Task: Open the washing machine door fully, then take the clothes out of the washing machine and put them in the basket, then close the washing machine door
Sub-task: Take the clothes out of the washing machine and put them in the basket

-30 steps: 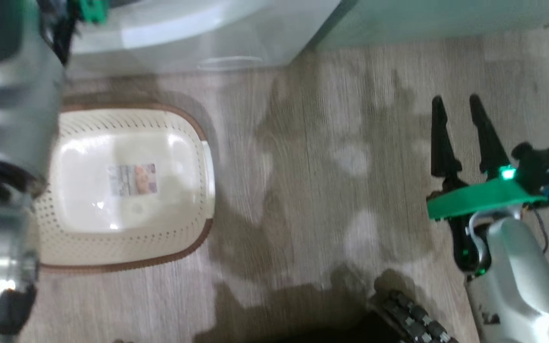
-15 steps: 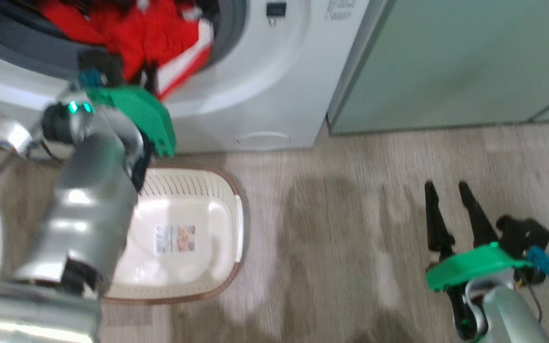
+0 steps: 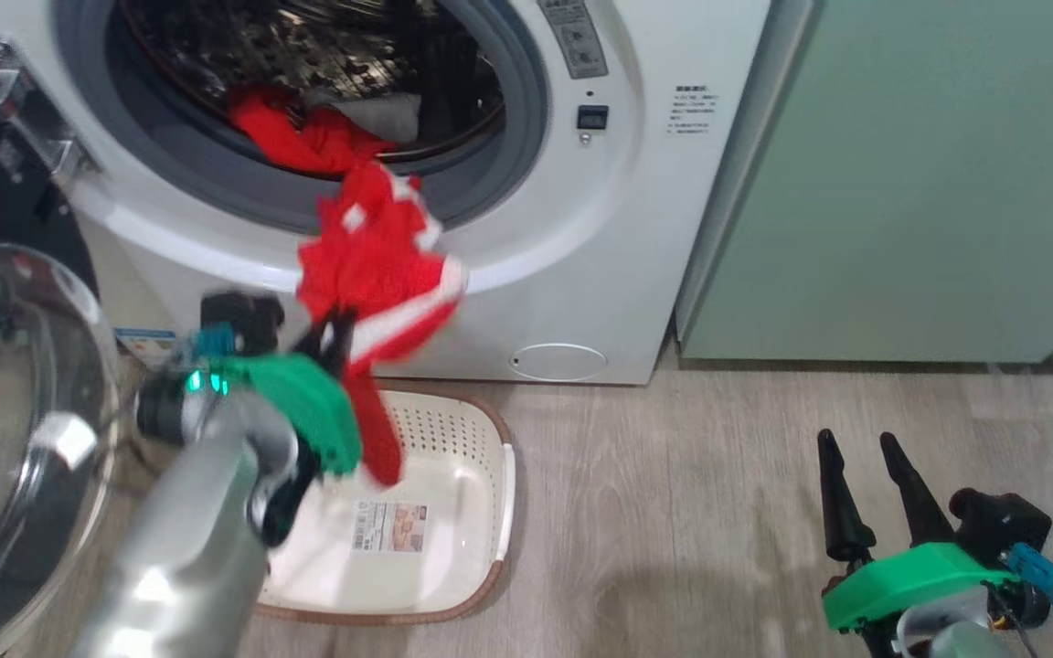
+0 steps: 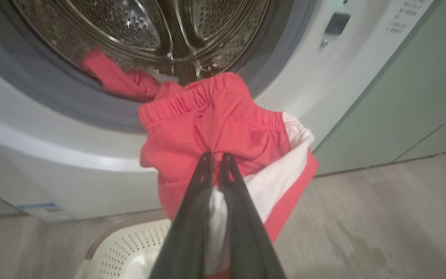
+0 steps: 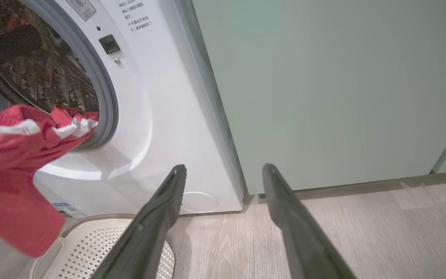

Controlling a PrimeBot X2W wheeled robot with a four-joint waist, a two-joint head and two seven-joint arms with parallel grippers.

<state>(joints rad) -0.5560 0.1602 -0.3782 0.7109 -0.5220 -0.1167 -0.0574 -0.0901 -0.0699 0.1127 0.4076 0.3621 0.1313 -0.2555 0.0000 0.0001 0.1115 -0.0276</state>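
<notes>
Grey wood floor [image 3: 718, 512] noted; washing machine door [image 3: 24, 384] swung wide (opening judged done). Clothes [image 3: 371, 265] pinched in closed left hand [image 4: 215, 159], another red piece in drum; basket [image 3: 505, 493] just below that hand. Right hand [image 3: 856, 439] spread, empty. Drop-off and door closing left.

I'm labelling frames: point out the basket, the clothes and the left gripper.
basket [image 3: 453, 425]: head view, perforated far wall.
clothes [image 4: 215, 124]: left wrist view, red panel.
left gripper [image 4: 216, 156]: left wrist view, between fingertips.

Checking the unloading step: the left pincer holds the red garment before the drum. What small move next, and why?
Probably draw the left pincer back and down toward the basket. It is shut on the clothes, another red piece lies inside the washing machine, and the basket sits below the hanging fabric.
</notes>
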